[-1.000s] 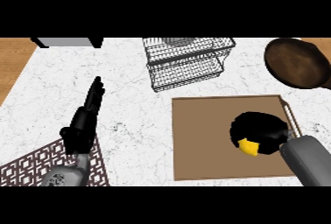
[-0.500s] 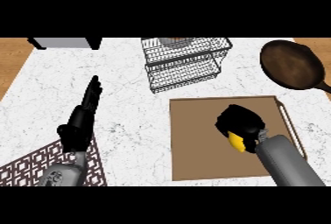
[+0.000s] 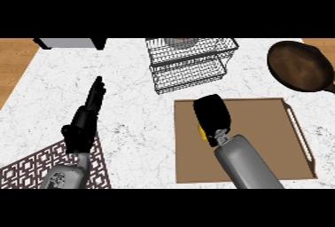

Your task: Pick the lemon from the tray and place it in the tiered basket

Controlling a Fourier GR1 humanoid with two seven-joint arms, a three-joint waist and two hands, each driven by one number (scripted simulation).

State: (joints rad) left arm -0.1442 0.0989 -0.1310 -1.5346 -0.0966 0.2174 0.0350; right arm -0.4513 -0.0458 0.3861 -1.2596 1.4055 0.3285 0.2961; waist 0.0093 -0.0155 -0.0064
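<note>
The lemon (image 3: 204, 133) is held curled in the right hand (image 3: 212, 114) over the tray (image 3: 262, 133), carriage to the tiered basket (image 3: 189, 66) beyond being due next.

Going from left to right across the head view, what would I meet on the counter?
Patterned mat → left hand, open → tiered basket and, nearer, the right hand curled round the lemon over the tray → dark pan.
</note>
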